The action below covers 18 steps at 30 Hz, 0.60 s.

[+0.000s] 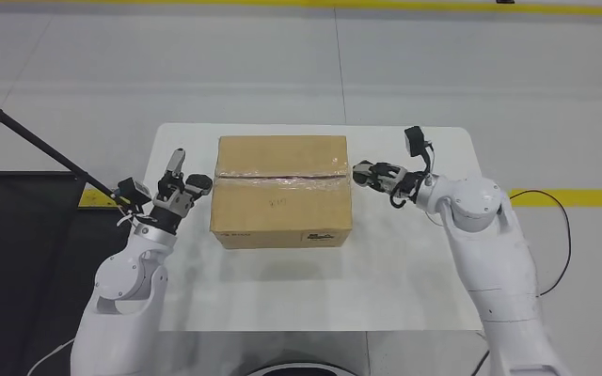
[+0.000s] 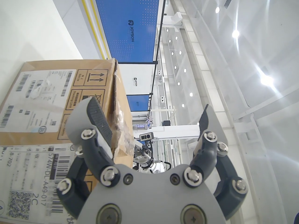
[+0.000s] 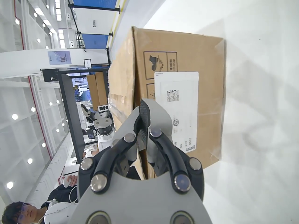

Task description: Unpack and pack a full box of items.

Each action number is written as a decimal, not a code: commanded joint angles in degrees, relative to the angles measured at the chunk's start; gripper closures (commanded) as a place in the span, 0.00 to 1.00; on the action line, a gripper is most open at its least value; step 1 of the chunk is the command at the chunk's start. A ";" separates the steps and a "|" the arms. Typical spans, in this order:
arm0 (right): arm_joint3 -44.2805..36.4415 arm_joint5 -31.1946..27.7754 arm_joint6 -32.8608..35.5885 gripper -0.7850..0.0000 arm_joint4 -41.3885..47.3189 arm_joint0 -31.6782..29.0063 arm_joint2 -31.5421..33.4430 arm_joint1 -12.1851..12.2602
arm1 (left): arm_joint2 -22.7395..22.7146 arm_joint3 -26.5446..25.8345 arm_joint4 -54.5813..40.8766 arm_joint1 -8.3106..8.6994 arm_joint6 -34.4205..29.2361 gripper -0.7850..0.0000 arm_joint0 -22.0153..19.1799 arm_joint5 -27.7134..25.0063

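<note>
A closed cardboard box (image 1: pixel 282 202) with a taped seam across its top stands in the middle of the white table (image 1: pixel 404 282). My left gripper (image 1: pixel 183 179) is just beside the box's left side, open, with nothing between its fingers. In the left wrist view the left gripper (image 2: pixel 149 117) stands by the box's (image 2: pixel 58 99) labelled side and torn tape edge. My right gripper (image 1: pixel 362 172) is at the top edge of the box's right side, shut. In the right wrist view the right gripper's (image 3: pixel 143 108) closed tips lie against the upper edge of the box (image 3: pixel 182 54).
A black pole (image 1: pixel 38 146) slants in from the left toward the table's left edge. A black mat (image 1: pixel 38 244) lies on the floor to the left. Bare table shows in front of the box and to its right.
</note>
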 commanded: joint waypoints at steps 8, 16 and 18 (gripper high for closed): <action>-4.18 0.94 -0.64 1.00 0.44 1.27 -3.23 -0.18 | 1.02 0.53 0.36 0.03 0.36 0.00 0.27 -0.50; 5.11 4.53 3.10 1.00 -1.36 9.70 -12.49 -1.71 | 1.33 0.78 -0.24 0.04 0.54 0.00 1.23 -1.41; 7.10 4.68 3.26 1.00 -1.10 11.41 -14.41 -2.23 | 1.55 0.70 -0.25 0.04 0.48 0.00 1.42 -1.57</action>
